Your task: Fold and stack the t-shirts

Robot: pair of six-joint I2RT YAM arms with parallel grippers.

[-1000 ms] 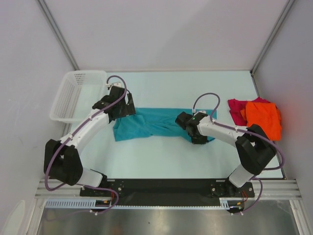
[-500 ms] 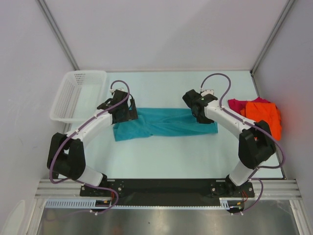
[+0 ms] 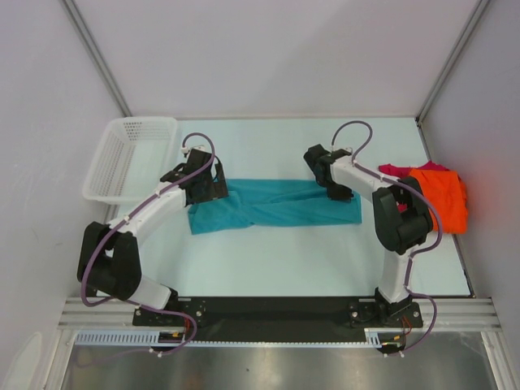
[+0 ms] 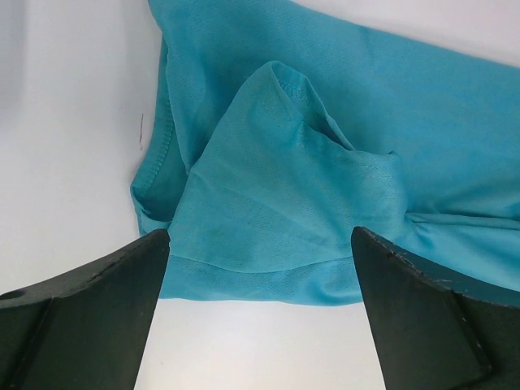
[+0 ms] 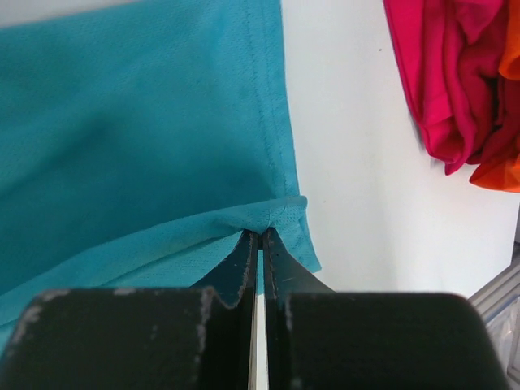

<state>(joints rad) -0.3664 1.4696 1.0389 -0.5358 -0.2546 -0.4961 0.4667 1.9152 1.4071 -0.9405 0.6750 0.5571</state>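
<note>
1. Since a second ago, your right gripper (image 5: 260,237) has gone from the near side of the teal t-shirt (image 3: 272,207) to the middle of its width, close to the right end. The cloth that was bunched there now lies as a long band across the middle of the tabletop (image 3: 268,260).
2. Its fingers are pressed together, pinching a puckered bit of hem.
3. Your left gripper (image 4: 260,244) has barely shifted. It is spread wide with nothing in it, over the shirt's left end.
4. Bare tabletop runs along the shirt's near and far sides.
5. The basket (image 3: 122,158) sits at the far left corner.
6. The orange t-shirt (image 3: 443,199) is heaped on the magenta t-shirt (image 3: 392,175) at the right edge, apart from the teal one.
7. From above, the right arm covers part of that heap.
8. You cannot tell whether the left fingers touch cloth.
</note>
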